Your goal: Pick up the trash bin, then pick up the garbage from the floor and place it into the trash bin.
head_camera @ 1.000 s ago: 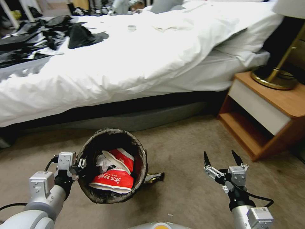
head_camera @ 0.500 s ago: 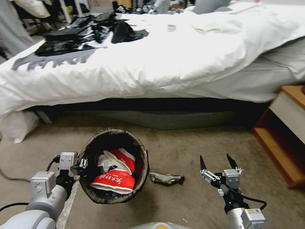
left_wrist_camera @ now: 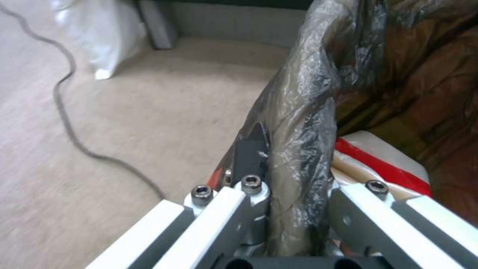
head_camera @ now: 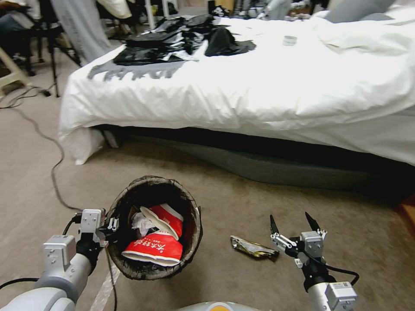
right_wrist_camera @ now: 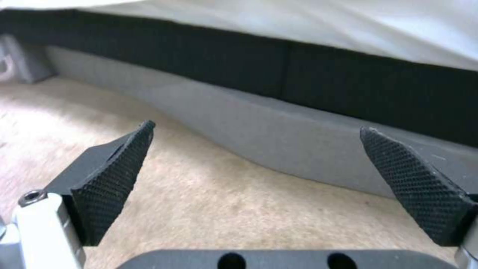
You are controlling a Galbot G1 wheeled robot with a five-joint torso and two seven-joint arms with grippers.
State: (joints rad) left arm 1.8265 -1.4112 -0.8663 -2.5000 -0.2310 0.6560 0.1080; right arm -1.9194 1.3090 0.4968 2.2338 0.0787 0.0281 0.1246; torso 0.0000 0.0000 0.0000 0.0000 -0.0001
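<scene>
Trash bin (head_camera: 190, 233) rim pinched by left gripper (head_camera: 113, 224); right gripper (head_camera: 294, 224) spread, should be lowered squarely over wrapper (head_camera: 253, 248) on floor (head_camera: 225, 285).

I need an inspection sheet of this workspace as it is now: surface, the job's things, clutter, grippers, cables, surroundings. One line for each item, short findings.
Surface: floor, beige carpet, with a clear tape strip near the bin.
Job's things: trash bin with dark liner, held up off the floor, holding red-and-white paper cups and crumpled tissue; one crumpled wrapper lies on the carpet between the bin and the right gripper.
Clutter: black bags piled on the bed.
Grippers: left gripper shut on the bin's rim; right gripper open, empty, above the floor beside the wrapper.
Cables: one dark cable runs across the carpet on the left.
Surroundings: bed with white sheets straight ahead.
</scene>
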